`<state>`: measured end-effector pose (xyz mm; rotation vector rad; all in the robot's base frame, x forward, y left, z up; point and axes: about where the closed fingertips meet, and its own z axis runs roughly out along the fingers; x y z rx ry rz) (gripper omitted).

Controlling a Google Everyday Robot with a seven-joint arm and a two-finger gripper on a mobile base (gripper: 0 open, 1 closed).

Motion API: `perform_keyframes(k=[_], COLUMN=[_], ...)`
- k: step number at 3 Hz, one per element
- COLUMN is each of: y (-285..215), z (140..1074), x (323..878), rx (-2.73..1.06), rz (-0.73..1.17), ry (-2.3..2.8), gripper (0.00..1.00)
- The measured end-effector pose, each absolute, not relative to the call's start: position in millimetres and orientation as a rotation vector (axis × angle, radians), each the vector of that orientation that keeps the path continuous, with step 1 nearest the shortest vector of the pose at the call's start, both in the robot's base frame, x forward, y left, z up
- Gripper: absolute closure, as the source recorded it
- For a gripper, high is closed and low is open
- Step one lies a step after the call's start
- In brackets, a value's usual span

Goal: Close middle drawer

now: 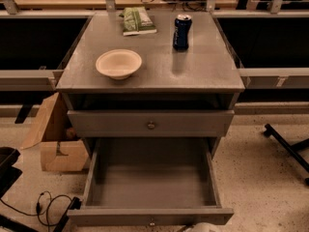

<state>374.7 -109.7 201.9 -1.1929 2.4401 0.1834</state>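
Note:
The middle drawer [150, 182] is pulled far out of the grey cabinet, and its plain grey inside holds nothing. Its flat front [111, 216] runs along the bottom of the camera view, with a small round knob [152, 223] at centre. Only a pale rounded bit of my gripper [203, 227] pokes in at the bottom edge, just right of the knob and in front of the drawer front. Above the open drawer, the top drawer [96, 123] with its own knob stands out a little from the cabinet.
On the cabinet top [203, 66] stand a cream bowl [119, 63], a blue can [182, 31] and a green packet [138, 21]. A cardboard box [53, 139] and black cables [48, 207] lie on the floor to the left. A black chair leg [289, 149] is at the right.

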Motion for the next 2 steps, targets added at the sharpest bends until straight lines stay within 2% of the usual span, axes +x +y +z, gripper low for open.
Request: perform_keyframes(k=[2], y=[-115.7], z=[215.4], x=[402.9], rx=[-1.211], rz=[0.157], ry=[2.408], gripper=[1.0])
